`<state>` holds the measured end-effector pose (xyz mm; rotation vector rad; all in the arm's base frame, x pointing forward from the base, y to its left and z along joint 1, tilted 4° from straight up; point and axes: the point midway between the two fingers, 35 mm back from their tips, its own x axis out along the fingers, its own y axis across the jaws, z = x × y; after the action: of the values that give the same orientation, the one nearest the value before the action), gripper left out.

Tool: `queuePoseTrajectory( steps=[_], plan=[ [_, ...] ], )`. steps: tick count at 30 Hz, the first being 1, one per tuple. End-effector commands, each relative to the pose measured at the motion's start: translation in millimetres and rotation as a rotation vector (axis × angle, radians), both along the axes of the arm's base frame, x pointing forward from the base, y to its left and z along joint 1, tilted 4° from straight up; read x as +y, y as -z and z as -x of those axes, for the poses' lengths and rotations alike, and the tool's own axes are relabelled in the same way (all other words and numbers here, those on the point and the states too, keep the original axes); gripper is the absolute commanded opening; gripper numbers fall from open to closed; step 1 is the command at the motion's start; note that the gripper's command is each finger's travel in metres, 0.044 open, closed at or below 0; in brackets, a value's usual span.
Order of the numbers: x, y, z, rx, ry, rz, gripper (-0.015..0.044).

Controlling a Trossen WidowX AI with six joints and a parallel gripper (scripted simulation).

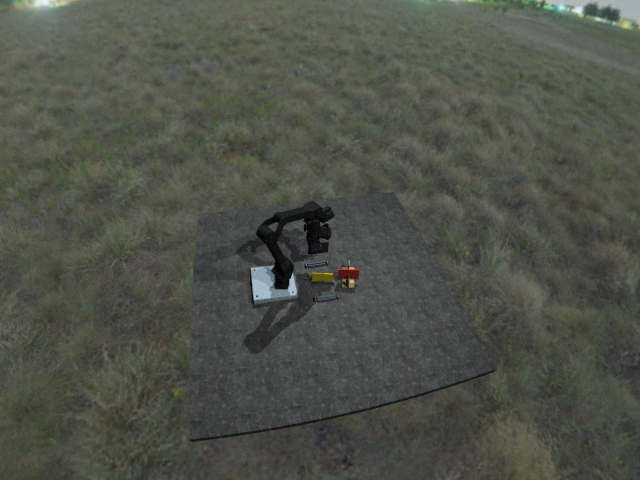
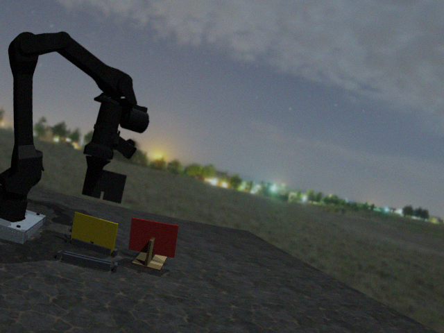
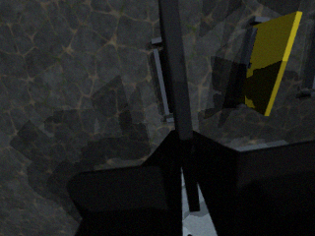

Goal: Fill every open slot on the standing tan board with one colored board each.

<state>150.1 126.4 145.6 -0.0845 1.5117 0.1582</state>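
The claw [image 1: 317, 251] [image 2: 90, 193] [image 3: 180, 135] grips the dark board [image 2: 114, 186] [image 3: 176, 74] above the table [image 1: 341, 356] [image 2: 250, 286] [image 3: 94, 64]; carried too low, it could clip the yellow board [image 1: 322, 277] [image 2: 94, 231] [image 3: 271, 64] or the seated red board [image 1: 348, 274] [image 2: 154, 236].

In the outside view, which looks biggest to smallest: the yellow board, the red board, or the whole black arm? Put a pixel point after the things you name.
1. Black arm [image 1: 272, 242] [image 2: 24, 100]
2. Red board [image 1: 348, 273] [image 2: 159, 234]
3. Yellow board [image 1: 322, 277] [image 2: 94, 229] [image 3: 276, 54], slightly smaller

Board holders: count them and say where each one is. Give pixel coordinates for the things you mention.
3. In the top view, the middle holder [image 1: 332, 282] [image 2: 92, 246] [image 3: 252, 46] carries the yellow board [image 1: 322, 277] [image 2: 94, 229] [image 3: 276, 44]; a far holder [image 1: 316, 264] [image 3: 160, 84] lies above it in the picture, and a near holder [image 1: 326, 298] [image 2: 87, 261] [image 3: 309, 74] below it.
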Motion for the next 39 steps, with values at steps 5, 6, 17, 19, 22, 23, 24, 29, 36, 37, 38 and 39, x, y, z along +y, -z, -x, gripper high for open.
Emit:
queuePoseTrajectory(
  steps=[5,6,17,19,22,23,24,29,36,37,38,39],
  plan=[
    [0,-5,-18,-0.011,0.028,-0.008,0.0],
    [0,-6,-20,-0.011,0.032,-0.008,0.0],
    [-4,-8,-44,-0.012,0.077,-0.006,0.0],
    [-5,-9,-49,-0.012,0.085,-0.007,0.0],
    [-6,-10,-55,-0.012,0.097,-0.007,0.0],
    [-7,-10,-57,-0.011,0.101,-0.007,0.0],
    [-7,-10,-60,-0.011,0.105,-0.008,0.0],
    [-10,-11,-71,-0.01,0.125,-0.009,0.0],
    [-16,-12,-86,-0.01,0.157,-0.008,0.0],
    [-17,-12,-88,-0.01,0.161,-0.008,0.0],
    [-18,-12,-90,-0.01,0.165,-0.008,0.0],
    [-19,-12,-93,-0.01,0.17,-0.008,0.0]
  ],
)
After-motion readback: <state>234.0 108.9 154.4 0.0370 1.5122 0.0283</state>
